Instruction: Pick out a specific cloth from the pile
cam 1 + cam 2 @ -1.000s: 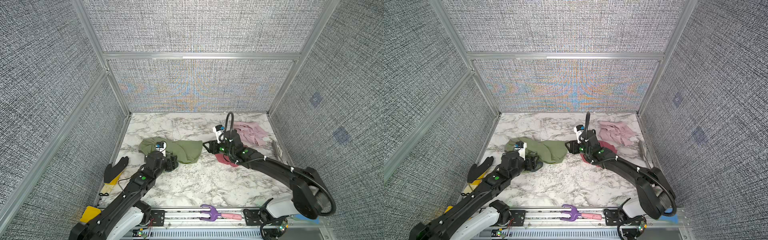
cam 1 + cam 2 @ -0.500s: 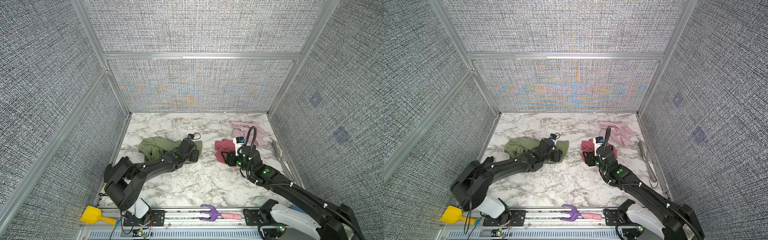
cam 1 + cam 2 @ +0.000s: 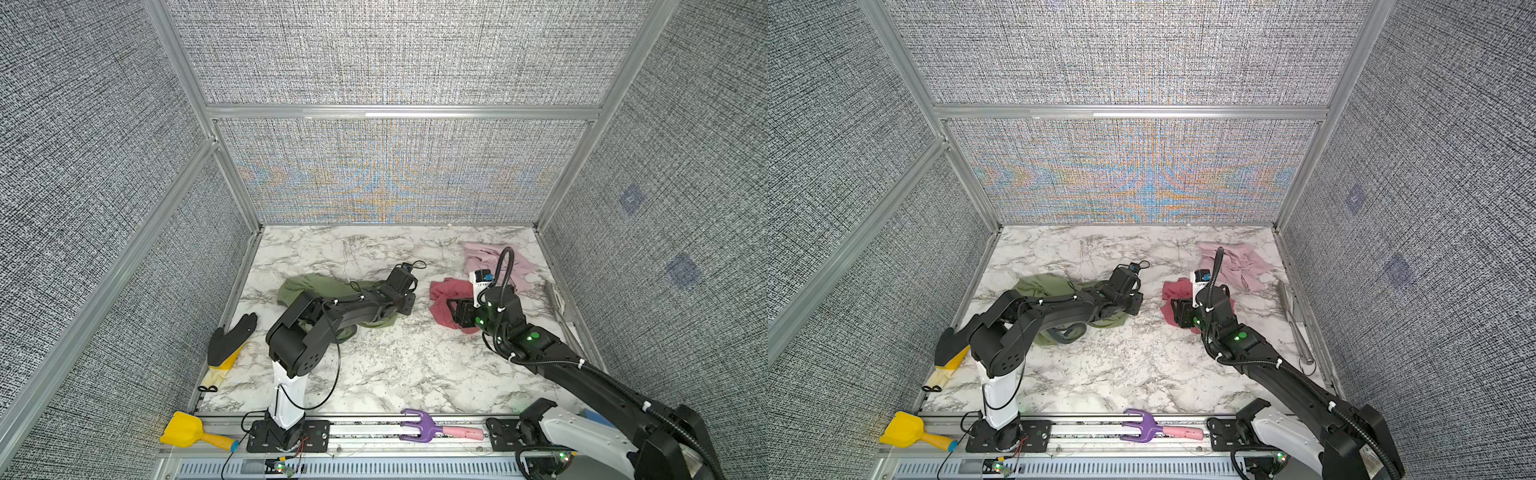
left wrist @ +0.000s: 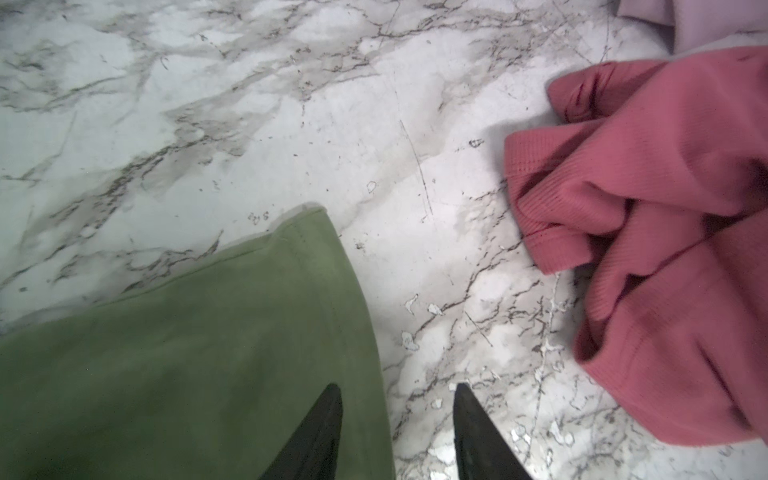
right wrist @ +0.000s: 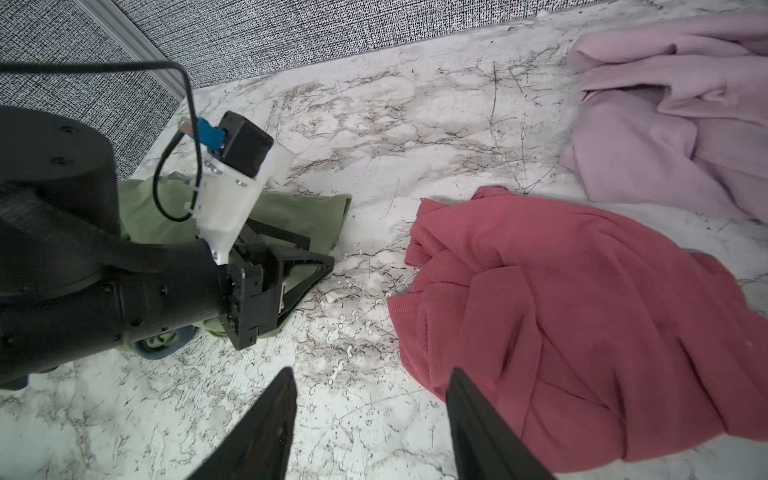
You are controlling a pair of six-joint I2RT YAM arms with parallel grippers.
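Left gripper [image 4: 397,399] astride olive cloth [image 4: 187,353] edge

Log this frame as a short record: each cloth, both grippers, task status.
olive-green cloth: spread on the marble table, left of centre, partly under the left arm
rose-red cloth: crumpled, right of centre, bare marble between it and the green
pale pink cloth: behind the red, near the back right corner
left gripper: jaws apart, astride the green cloth's edge
right gripper: jaws apart, empty, beside the red cloth
status: green cloth apart from the others, not lifted
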